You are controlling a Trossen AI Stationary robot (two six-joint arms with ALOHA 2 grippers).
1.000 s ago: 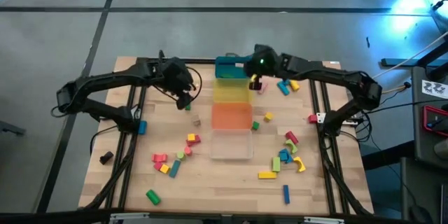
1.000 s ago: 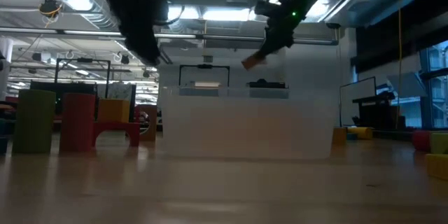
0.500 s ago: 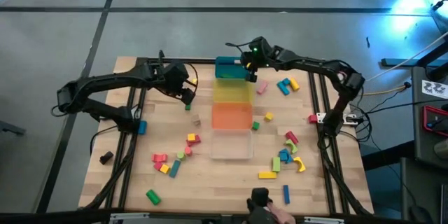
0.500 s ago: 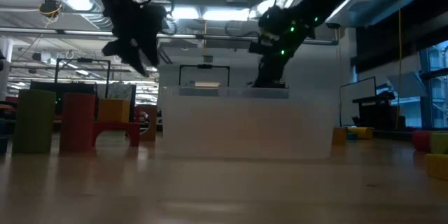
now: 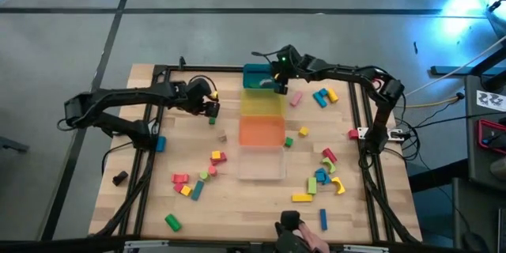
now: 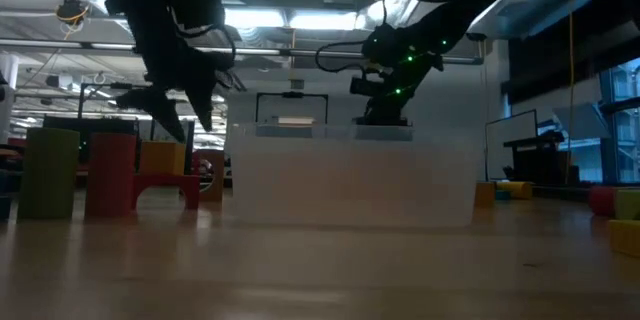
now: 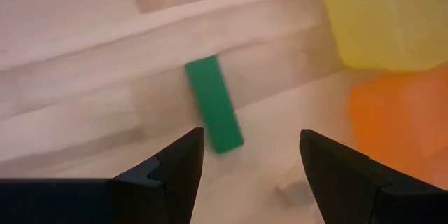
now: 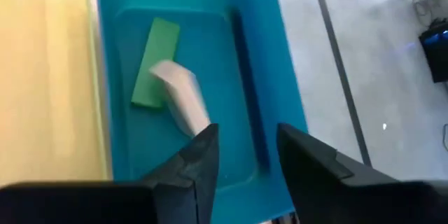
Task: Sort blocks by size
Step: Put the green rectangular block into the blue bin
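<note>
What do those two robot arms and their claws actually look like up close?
Both arms are dark, slim and jointed, with thin black cables looping along them. The left gripper and right gripper each end in two dark, wedge-shaped fingers. A small green light glows near the right arm's wrist.

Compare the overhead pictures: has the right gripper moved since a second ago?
Yes. The right gripper has shifted slightly leftward, over the teal bin.
</note>
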